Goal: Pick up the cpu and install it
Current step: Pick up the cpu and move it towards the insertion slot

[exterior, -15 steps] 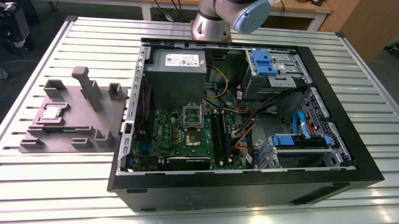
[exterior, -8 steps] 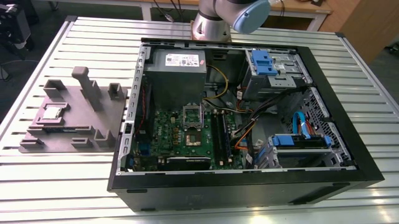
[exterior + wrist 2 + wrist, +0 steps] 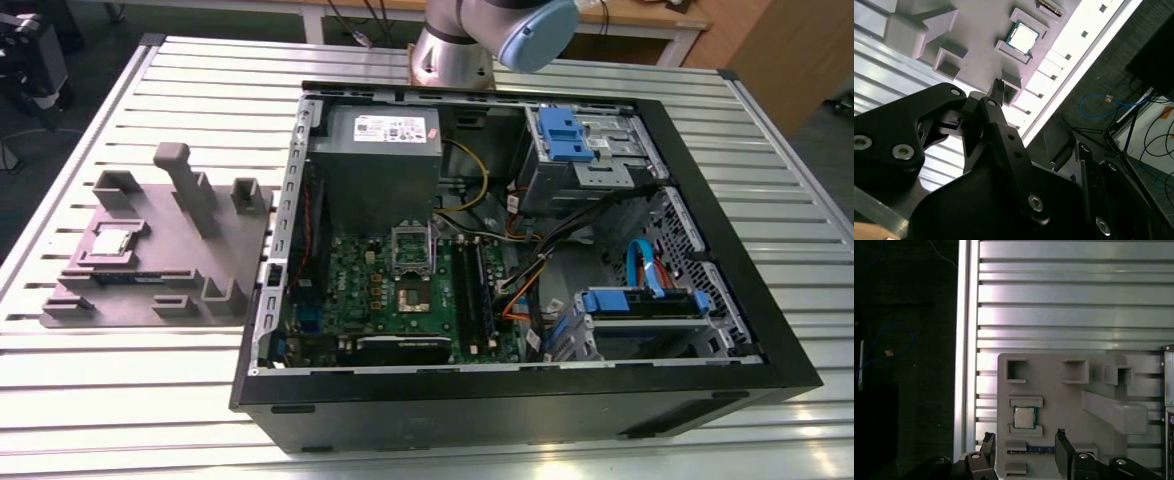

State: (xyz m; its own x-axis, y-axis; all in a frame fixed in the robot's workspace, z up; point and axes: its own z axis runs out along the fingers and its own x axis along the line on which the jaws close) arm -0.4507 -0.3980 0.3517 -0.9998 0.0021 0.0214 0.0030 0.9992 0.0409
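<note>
The cpu [image 3: 1024, 417] lies flat in a square pocket of the grey tray [image 3: 1064, 400] — beside the open computer case [image 3: 534, 400] on the slatted table [image 3: 214, 90]. Over the tray, the jaws stand apart — empty.

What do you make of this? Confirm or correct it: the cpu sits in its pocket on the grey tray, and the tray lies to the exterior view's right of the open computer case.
Not right. The grey tray lies to the exterior view's left of the open computer case, as the exterior view shows. The rest holds: the cpu sits in its pocket on the tray.
</note>
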